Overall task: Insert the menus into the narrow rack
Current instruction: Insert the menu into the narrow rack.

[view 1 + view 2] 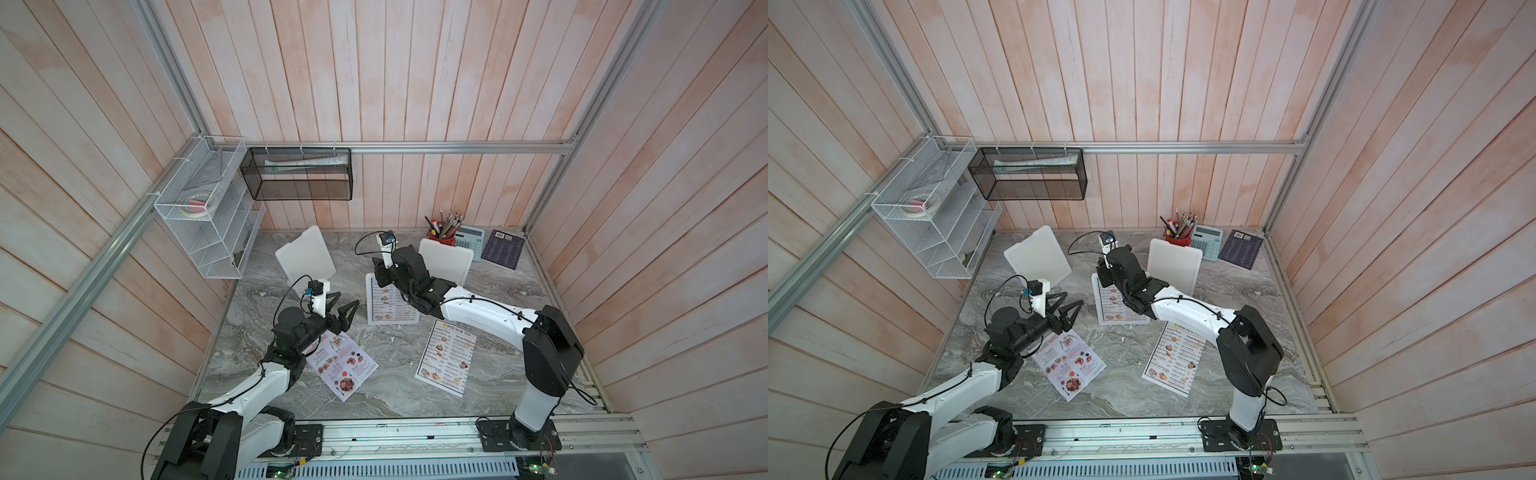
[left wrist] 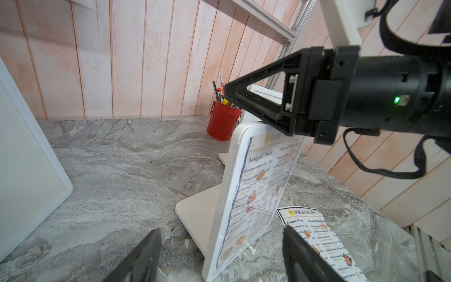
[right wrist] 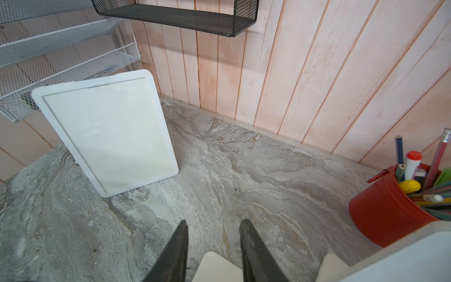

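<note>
Worktop (image 1: 395, 374) open around my wide-spread left fingers (image 1: 352, 307); Special Menu (image 1: 343, 365) flat below, nearer me. Right fingers (image 3: 181, 240), half spread, at the top edge of the DIM SUM INN menu (image 2: 256, 195) in its white stand (image 2: 195, 219).

Both arms (image 1: 478, 311) show white links (image 1: 257, 386), black joints (image 1: 552, 349), black cables (image 2: 383, 34), seemingly zip-tied.

Special Menu (image 1: 343, 365) lies left of the flat menu (image 1: 446, 359); the upright menu (image 1: 384, 305) stands behind both.

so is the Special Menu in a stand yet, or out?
Out. The Special Menu lies flat, face up, on the table, not in any stand.
</note>
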Available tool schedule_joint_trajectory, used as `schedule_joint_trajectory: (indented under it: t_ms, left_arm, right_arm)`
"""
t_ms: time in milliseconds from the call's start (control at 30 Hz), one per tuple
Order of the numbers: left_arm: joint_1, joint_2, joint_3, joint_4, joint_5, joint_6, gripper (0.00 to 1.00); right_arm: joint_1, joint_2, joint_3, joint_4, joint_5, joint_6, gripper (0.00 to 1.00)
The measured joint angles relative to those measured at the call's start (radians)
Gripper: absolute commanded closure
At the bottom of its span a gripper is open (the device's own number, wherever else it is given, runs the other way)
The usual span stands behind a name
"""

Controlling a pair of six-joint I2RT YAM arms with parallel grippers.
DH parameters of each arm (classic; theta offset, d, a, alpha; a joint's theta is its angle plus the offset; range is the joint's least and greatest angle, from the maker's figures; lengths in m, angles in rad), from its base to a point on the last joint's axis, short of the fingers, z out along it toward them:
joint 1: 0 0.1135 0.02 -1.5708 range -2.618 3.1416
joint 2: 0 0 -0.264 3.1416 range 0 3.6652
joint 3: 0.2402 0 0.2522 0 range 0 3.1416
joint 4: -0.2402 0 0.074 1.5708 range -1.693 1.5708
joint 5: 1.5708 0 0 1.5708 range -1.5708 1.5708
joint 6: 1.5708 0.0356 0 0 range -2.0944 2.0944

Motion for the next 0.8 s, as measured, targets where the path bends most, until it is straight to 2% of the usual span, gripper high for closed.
schedule_joint_trajectory:
  t_ms: [267,533,700,800]
  left_arm:
    - [0.0,-0.008,0.0,0.0,0.005,0.0,0.2]
    - [-0.001,-0.007,0.0,0.005,0.024,-0.003,0.2]
    - [-0.001,-0.007,0.0,0.015,0.033,-0.008,0.2]
    - [-0.001,-0.007,0.0,0.015,0.032,-0.022,0.16]
  right_arm:
    - [-0.006,-0.014,0.004,-0.007,0.019,-0.01,0.61]
    - [-0.05,-0.177,-0.135,0.047,0.018,0.003,0.61]
    - [-0.048,-0.175,-0.167,0.065,0.008,0.021,0.61]
    - [-0.048,-0.161,-0.172,0.068,0.003,0.027,0.61]
